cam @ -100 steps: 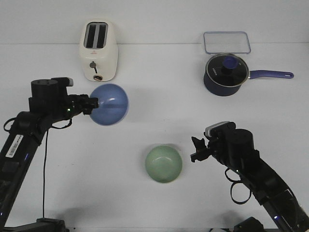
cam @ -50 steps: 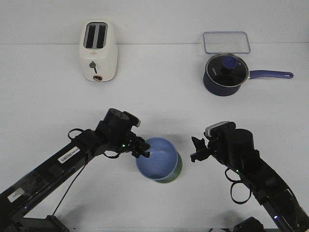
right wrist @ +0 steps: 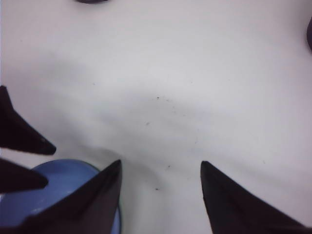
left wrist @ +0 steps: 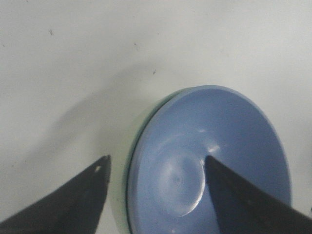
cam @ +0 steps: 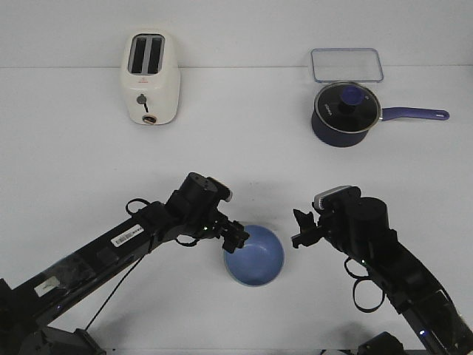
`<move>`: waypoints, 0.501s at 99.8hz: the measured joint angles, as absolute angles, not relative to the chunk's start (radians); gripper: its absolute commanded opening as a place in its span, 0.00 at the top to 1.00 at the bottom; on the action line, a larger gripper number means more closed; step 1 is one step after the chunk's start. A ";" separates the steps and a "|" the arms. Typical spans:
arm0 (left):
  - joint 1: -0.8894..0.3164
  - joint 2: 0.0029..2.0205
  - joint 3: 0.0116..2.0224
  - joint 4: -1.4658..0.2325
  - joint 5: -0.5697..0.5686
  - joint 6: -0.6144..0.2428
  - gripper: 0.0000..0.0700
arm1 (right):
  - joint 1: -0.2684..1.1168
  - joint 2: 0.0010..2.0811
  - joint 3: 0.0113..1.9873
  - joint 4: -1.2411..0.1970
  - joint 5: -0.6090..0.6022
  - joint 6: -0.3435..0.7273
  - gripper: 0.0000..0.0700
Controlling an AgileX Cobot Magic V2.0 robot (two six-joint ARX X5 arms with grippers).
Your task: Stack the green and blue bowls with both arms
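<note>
**Blue nested in green: stack seated, grip being given up**

Periwinkle-blue smooth round bowl: sits between the fingers of my left pincer, one finger outside its near wall and one over the hollow. In the left wrist view the fingers stand spread wider than the wall between them, so I judge the bowl to rest on its own weight, not on my hold.

Pale mint-green round bowl: directly beneath the blue one, showing only as a thin crescent along the rim by my outer finger. Hidden entirely in the front view, which suggests the nesting is true and level.

Right pincer: just beside the stack on its far side from my left, fingers parted, holding nothing. Placed there, I judge, to steady the lower bowl if needed.

White tabletop: bears the stack.
</note>
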State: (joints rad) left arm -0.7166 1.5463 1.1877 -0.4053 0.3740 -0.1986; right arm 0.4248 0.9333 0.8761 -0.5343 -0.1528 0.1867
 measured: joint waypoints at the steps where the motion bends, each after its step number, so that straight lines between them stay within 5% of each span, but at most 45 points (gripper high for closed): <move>1: -0.716 1.545 1.188 -0.406 0.374 -0.199 0.33 | 0.425 0.933 0.876 -0.534 -0.152 0.187 0.53; 17: -0.675 1.464 1.198 -0.434 0.361 -0.201 0.34 | 0.425 0.933 0.876 -0.534 -0.094 0.159 0.53; 28: -0.613 1.339 1.211 -0.435 0.255 -0.192 0.38 | 0.424 0.932 0.876 -0.534 -0.074 0.133 0.56; 33: -0.578 1.276 1.216 -0.444 0.178 -0.181 0.55 | 0.417 0.928 0.876 -0.534 -0.074 0.126 0.68; 42: -0.513 1.174 1.222 -0.491 0.014 -0.157 1.00 | 0.405 0.902 0.876 -0.533 -0.074 0.118 1.00; 50: -0.453 1.096 1.220 -0.554 -0.114 -0.132 0.98 | 0.392 0.851 0.849 -0.490 -0.057 0.110 1.00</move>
